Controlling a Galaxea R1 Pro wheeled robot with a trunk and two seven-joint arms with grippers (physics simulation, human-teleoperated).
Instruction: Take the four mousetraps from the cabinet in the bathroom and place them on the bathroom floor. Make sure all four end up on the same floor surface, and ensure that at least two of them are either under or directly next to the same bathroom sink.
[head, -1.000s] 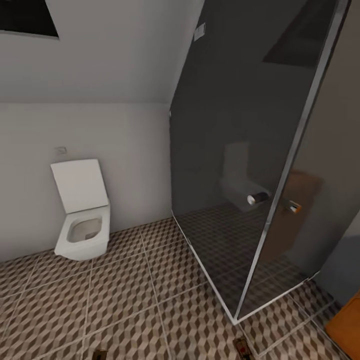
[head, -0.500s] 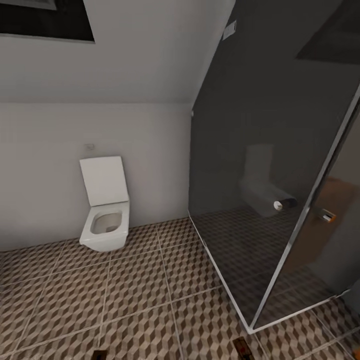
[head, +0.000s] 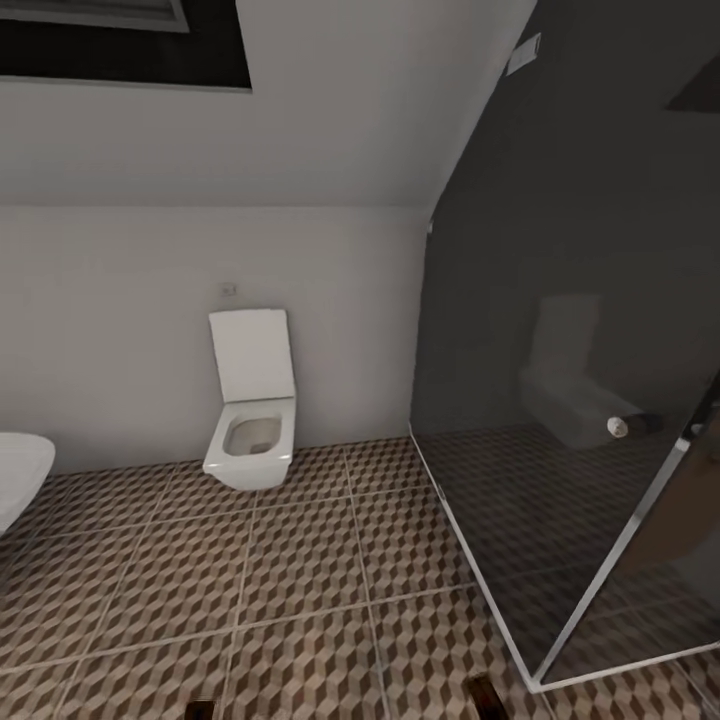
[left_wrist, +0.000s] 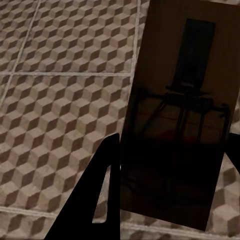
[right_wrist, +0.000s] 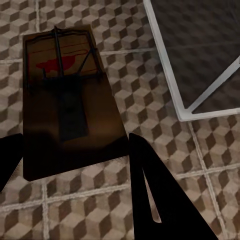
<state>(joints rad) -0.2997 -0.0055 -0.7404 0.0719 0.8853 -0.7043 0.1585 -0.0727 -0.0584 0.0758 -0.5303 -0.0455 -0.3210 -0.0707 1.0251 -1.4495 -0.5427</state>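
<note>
Each arm carries a mousetrap. Left end effector (left_wrist: 165, 200) is clamped on the near end of trap (left_wrist: 182, 115); its long axis runs straight out along the fingers. Right end effector (right_wrist: 75, 165) grips the other trap (right_wrist: 67, 100) the same way, but bait end inward. Both hang over the cube-tile floor (head: 300, 570), not yet set down. Shower glass (head: 600, 400) lies on the right, toilet (head: 252, 420) ahead. A white edge (head: 18, 475) at far left may be the sink; can't confirm. If so, left arm is nearer.
</note>
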